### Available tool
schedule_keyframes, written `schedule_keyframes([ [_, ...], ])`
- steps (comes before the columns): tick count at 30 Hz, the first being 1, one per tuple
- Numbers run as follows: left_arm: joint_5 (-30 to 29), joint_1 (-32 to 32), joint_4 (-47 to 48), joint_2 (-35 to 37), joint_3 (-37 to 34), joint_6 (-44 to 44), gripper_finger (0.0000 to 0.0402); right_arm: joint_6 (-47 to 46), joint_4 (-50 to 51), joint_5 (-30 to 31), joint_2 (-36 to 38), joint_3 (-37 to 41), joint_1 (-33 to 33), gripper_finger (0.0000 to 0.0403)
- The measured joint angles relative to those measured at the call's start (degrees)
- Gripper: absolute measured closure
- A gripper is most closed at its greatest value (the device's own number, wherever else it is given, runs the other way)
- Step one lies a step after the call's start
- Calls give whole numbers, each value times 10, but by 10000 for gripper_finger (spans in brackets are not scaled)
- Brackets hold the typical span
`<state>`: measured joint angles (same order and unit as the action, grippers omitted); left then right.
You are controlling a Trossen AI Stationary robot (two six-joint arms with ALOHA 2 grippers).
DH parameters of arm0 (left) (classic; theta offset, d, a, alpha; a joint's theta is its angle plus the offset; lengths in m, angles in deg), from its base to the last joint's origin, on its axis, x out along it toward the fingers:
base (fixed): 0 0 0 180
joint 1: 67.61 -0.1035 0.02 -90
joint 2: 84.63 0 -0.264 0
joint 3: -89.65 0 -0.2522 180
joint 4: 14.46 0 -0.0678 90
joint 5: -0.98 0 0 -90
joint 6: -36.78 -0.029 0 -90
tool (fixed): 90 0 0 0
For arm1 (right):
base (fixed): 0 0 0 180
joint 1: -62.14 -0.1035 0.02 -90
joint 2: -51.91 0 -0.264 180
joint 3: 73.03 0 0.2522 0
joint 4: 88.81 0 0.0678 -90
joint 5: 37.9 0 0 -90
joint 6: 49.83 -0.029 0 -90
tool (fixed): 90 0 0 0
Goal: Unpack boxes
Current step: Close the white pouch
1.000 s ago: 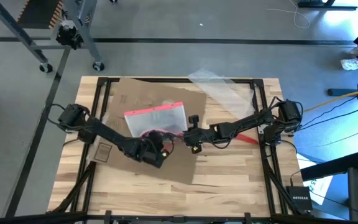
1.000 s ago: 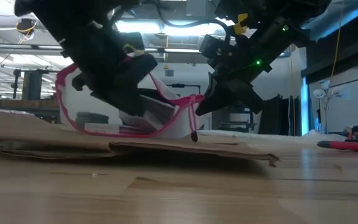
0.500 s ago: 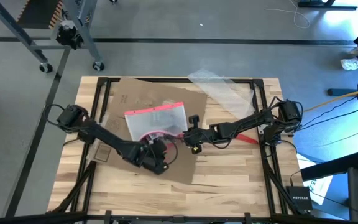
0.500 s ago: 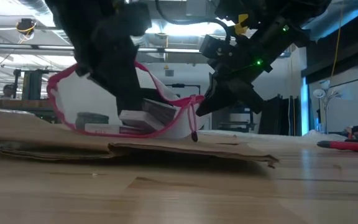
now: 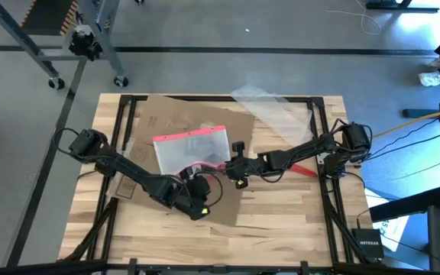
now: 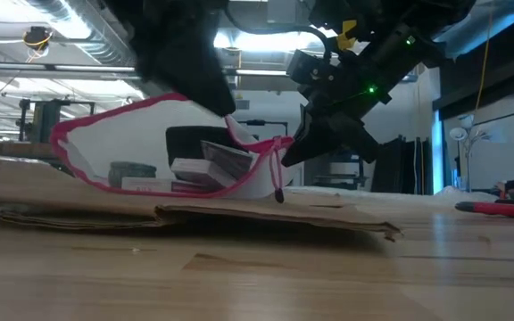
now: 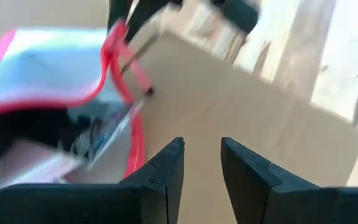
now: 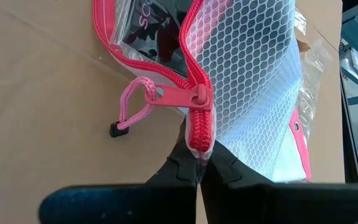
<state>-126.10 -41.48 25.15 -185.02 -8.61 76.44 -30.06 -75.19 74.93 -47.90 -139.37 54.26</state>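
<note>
The cardboard box [image 5: 197,141] lies flattened on the wooden table [image 5: 281,221], covering the far-left and middle of the top. In the low view it shows as a thin brown sheet [image 6: 194,214] with its near edge slightly raised off the wood.

A clear pouch [image 5: 192,149] with a pink zip edge rests on the cardboard. Its mouth gapes toward the low camera [image 6: 150,165], with small flat packs visible inside.

The right gripper [image 5: 234,164] sits at the pouch's right end. In the right wrist view its fingers [image 8: 188,165] are pinched together on the end of the pink zip band [image 8: 199,124], beside the zip slider and its looped pull cord [image 8: 135,106].

The left gripper [image 5: 195,200] is at the pouch's near edge, over the cardboard. In the left wrist view its fingers [image 7: 166,171] stand a narrow gap apart with nothing between them, only bare cardboard [image 7: 241,106] beyond.

A clear plastic sheet [image 5: 273,111] lies at the table's far right. A red tool [image 5: 304,169] lies under the right arm.
</note>
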Motion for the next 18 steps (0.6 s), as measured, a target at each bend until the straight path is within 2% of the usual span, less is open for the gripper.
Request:
schedule_keyframes([
  [6, -12, -3, -45, 0, 0, -68, 302, 0, 0, 0, 0, 0, 0, 403],
  [18, -15, -45, -41, -2, 0, -86, 302, 0, 0, 0, 0, 0, 0, 403],
])
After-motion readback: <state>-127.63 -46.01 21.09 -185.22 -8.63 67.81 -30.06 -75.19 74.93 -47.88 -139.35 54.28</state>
